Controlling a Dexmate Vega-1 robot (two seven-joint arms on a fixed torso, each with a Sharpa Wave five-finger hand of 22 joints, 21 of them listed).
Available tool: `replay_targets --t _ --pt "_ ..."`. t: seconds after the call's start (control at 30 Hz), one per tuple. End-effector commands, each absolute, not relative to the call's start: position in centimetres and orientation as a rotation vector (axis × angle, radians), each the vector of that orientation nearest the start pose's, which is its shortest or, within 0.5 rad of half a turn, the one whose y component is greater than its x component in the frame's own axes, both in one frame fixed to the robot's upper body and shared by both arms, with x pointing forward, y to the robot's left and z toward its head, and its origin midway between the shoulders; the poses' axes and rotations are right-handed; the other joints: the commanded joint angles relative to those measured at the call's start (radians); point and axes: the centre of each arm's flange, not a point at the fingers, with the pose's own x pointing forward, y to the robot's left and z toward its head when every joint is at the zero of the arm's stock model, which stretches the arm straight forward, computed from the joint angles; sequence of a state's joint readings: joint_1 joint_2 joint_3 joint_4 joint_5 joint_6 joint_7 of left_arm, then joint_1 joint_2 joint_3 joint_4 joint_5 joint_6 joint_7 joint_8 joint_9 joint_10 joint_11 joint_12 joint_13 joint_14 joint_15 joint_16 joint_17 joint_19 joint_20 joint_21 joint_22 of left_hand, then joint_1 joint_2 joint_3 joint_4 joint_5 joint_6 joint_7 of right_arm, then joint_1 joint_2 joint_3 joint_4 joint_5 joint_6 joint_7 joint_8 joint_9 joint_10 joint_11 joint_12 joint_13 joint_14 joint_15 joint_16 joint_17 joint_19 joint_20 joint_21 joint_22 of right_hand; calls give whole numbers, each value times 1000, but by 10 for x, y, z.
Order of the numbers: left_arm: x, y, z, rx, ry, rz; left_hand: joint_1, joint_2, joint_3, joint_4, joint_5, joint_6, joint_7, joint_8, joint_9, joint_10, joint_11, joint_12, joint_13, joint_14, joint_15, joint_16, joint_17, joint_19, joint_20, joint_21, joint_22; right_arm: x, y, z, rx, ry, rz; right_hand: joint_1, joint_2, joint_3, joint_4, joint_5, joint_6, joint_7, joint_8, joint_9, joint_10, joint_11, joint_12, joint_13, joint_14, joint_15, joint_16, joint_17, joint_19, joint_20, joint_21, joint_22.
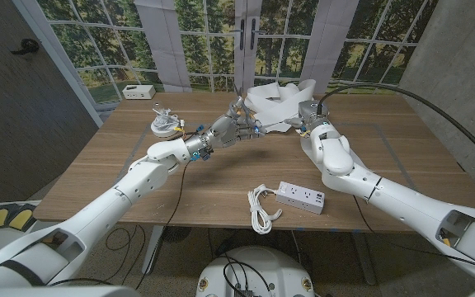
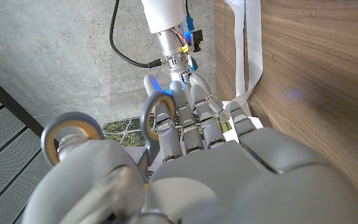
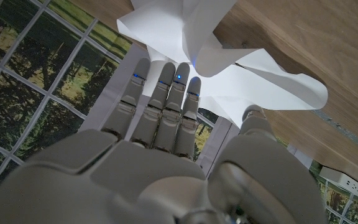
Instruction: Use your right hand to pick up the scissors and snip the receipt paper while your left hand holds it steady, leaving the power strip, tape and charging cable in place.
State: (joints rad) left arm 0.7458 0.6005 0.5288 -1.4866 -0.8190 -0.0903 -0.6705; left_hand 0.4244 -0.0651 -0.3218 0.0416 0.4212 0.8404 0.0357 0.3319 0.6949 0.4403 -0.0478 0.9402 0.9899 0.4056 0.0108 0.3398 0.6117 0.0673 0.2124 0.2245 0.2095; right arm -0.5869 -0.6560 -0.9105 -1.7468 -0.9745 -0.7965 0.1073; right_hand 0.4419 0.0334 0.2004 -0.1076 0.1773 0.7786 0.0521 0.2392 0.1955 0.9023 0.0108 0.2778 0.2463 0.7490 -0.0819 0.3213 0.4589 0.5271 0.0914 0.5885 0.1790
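The scissors (image 2: 149, 109) are not in the hand the task names: in the left wrist view their two grey handle rings sit around the thumb and a finger of the left hand (image 1: 236, 124), so that hand is grasping them, raised over the table (image 1: 122, 173) at about 12 o'clock. The blades cannot be made out. The right hand (image 1: 310, 125) hangs just beside it at roughly 1 o'clock, fingers straight and apart with the thumb set off to one side, holding nothing as far as the right wrist view shows, though its fingertips (image 3: 178, 78) reach right up to the crumpled white receipt paper (image 1: 275, 101). The paper lies heaped at 12 o'clock by the far edge, with one strip trailing off it. The main risk, to my eye, is the swapped roles (cutting hand and steadying hand are reversed). A hand-over this close could drop the scissors, or the two sets of fingers could knock together. A loose heap with no firm hold on it may slide or fold instead of being cut. The power strip (image 1: 301, 196) and charging cable (image 1: 261, 208) at 6 o'clock and the coiled white cable at 10 o'clock lie well apart from the hands, so only a dropped tool would likely disturb them.
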Motion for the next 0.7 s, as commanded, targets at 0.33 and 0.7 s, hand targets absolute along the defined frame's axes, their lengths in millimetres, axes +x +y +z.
replay_targets --t 0.33,0.7 --pt "598 166 -7 89 -493 -1054 13 10 -2 9 -2 31 25 -8 3 1 -10 12 5 8 -5 -6 3 -5 4 -1 0 620 -184 30 -1655 -358 -456 30 1 5 -20 2 -189 71 -66 -2 -12 0 -11 12 -2 -26 1 5 18 -2 -8 7" --pt "600 163 -6 87 -496 -1059 19 13 -2 11 -4 34 25 -10 5 -1 -10 14 2 7 -3 -11 4 -5 4 -1 0 629 -187 27 -1669 -320 -458 35 -4 7 -25 2 -252 76 -65 -1 -24 0 -23 9 -6 -28 -13 -13 23 -3 -12 6"
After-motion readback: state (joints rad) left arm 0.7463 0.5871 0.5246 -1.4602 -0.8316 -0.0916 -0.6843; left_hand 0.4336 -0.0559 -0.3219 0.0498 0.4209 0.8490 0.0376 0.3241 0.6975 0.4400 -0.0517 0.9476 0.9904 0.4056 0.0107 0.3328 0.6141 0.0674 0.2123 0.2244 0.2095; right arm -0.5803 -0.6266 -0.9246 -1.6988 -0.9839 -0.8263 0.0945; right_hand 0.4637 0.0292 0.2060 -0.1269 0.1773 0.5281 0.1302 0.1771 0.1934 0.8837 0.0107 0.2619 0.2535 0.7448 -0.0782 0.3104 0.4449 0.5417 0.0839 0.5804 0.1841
